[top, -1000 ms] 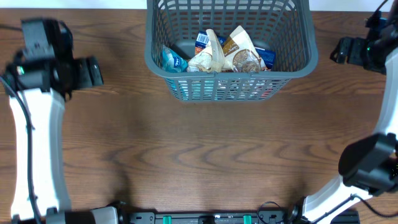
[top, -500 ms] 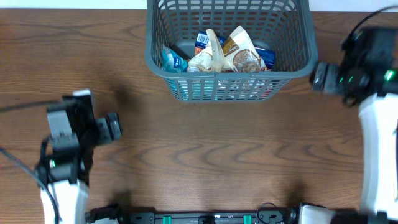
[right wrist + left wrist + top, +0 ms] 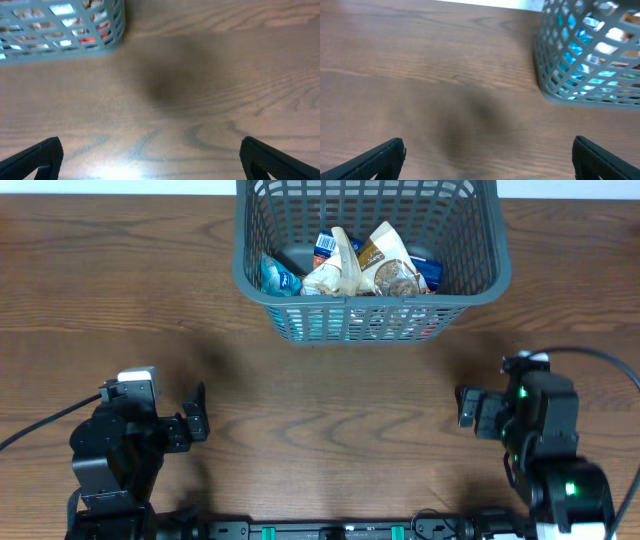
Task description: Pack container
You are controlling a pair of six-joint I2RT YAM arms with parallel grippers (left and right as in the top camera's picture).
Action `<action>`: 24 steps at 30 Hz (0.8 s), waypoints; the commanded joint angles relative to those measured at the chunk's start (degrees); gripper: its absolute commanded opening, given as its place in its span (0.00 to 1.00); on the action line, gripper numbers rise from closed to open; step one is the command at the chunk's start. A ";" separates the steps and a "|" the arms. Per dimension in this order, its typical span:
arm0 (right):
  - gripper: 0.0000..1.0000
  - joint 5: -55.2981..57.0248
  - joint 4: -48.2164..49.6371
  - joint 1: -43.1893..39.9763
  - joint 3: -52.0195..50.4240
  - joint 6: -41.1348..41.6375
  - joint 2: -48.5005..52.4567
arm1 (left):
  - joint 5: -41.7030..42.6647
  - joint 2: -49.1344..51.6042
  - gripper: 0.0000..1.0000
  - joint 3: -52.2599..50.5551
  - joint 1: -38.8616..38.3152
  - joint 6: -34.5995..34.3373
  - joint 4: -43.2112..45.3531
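Overhead status: container loaded, both arms clear

Overhead, the container (image 3: 365, 298) stands at the far middle of the table (image 3: 330, 440). Several snack packets (image 3: 350, 265) lie jumbled on its floor, below the rim. No loose item shows on the tabletop, so packing appears complete or nearly so.

The left gripper (image 3: 200, 413) sits near the front edge on the left. The right gripper (image 3: 463, 408) sits near the front edge on the right. Both are well apart from the container and face the table's middle.

Each wrist view shows its fingers (image 3: 380, 157) spread wide over wood, grasping nothing. This posture probably keeps the arms off the lattice walls and leaves the packets undisturbed. What lies beneath the top packets cannot be told.
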 commanded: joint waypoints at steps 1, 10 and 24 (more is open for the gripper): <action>0.99 1.14 0.87 0.70 -1.92 1.73 -3.63 | -3.21 0.00 0.99 -1.27 -0.35 -2.89 -0.07; 0.99 1.05 -0.81 0.70 -3.21 1.68 -4.11 | -3.26 0.02 0.99 -2.78 -0.39 -3.45 3.37; 0.99 1.07 -0.81 0.70 -3.21 1.68 -4.11 | -3.26 0.02 0.99 -2.78 -0.39 -3.45 3.19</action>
